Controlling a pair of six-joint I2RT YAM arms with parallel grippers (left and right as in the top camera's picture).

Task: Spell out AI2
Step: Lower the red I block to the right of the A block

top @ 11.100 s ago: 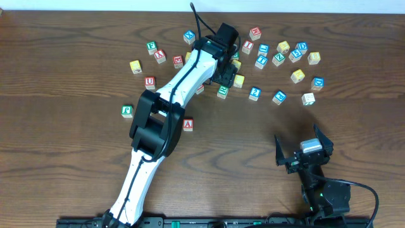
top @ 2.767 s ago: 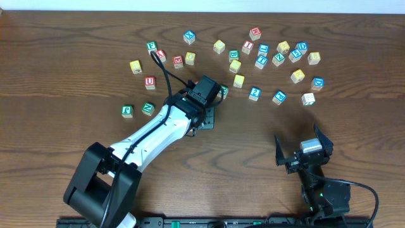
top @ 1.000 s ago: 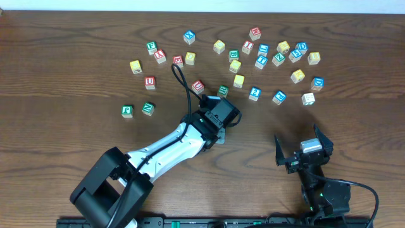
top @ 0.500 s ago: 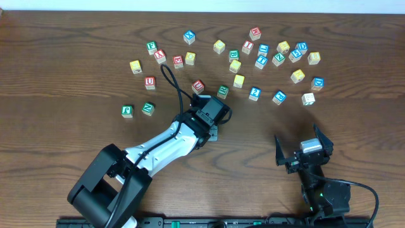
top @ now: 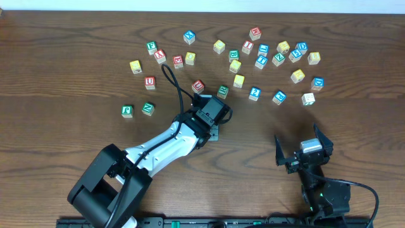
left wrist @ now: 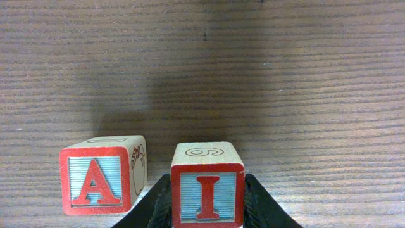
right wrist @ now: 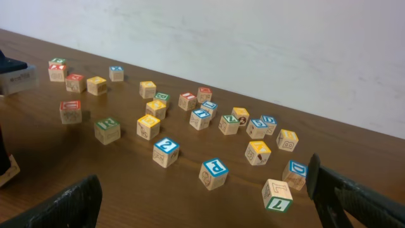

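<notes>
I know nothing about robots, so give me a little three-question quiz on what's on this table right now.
1. True or false: the left tool is closed around the I cube.
2. The A cube is: a) stacked on the I cube; b) beside it, with a gap; c) pressed flush against it.
3. Which character of AI2 lies apart from those two, among the scattered cubes?
Key: 1 true; 2 b; 3 the blue 2 cube.
</notes>
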